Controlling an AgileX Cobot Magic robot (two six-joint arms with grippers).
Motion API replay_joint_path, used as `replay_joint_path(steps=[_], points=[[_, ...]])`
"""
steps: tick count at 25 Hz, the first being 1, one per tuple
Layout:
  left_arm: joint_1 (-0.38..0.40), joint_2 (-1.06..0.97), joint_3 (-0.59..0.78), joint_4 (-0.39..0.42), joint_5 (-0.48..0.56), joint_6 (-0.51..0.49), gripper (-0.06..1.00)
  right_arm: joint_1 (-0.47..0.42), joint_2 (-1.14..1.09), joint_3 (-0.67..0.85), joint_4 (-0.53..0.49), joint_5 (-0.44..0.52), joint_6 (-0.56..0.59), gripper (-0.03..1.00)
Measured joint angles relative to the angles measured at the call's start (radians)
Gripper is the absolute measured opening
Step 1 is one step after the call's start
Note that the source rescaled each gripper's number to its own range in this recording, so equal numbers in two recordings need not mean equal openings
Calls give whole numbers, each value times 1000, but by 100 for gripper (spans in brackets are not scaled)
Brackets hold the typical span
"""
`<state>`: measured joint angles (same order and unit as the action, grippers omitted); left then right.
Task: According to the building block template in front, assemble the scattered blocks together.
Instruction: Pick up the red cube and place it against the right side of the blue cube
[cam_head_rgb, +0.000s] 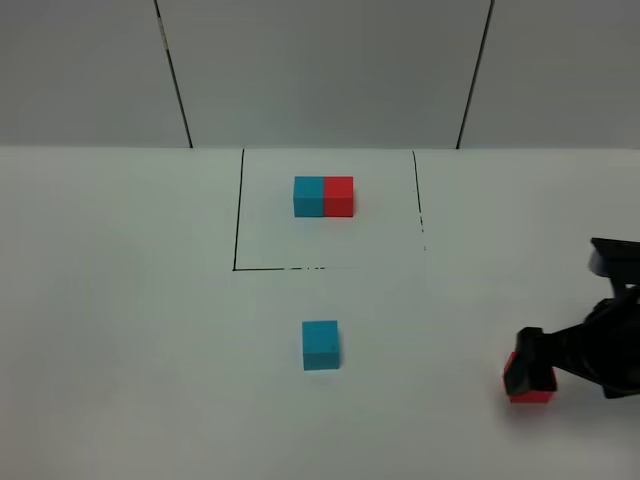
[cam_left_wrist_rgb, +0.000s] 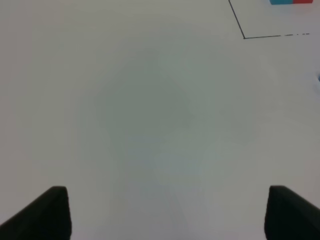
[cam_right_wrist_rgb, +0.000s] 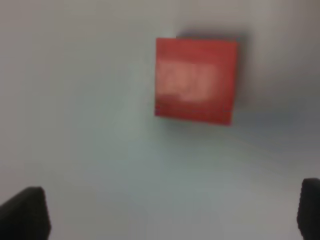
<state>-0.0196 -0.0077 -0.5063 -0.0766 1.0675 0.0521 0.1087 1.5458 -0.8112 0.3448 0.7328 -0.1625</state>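
We see right gripper (cam_right_wrist_rgb: 170, 215) spread wide near red cube (cam_right_wrist_rgb: 195, 80), holding nothing; cube likely light, rigid, matte: pinch opposite flat faces.

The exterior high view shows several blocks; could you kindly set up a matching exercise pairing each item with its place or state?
Items:
1. building block template
2. cyan cube
3. red cube
4. left gripper

Places or states:
A. just ahead of the open right gripper
B. open over bare table
C. inside the black outline
D. alone, in front of the outline

Pairs: 1-C, 2-D, 3-A, 4-B.
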Motion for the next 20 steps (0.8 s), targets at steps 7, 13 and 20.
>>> replay_joint_path(steps=[7, 13, 20], points=[[0, 0, 0, 0, 0, 0, 65, 83, 168, -96, -31, -56, 48, 100], [0, 0, 0, 0, 0, 1, 65, 104, 229, -99, -74, -110, 88, 100], [0, 0, 0, 0, 0, 1, 65, 104, 252, -99, -188, -117, 176, 100]])
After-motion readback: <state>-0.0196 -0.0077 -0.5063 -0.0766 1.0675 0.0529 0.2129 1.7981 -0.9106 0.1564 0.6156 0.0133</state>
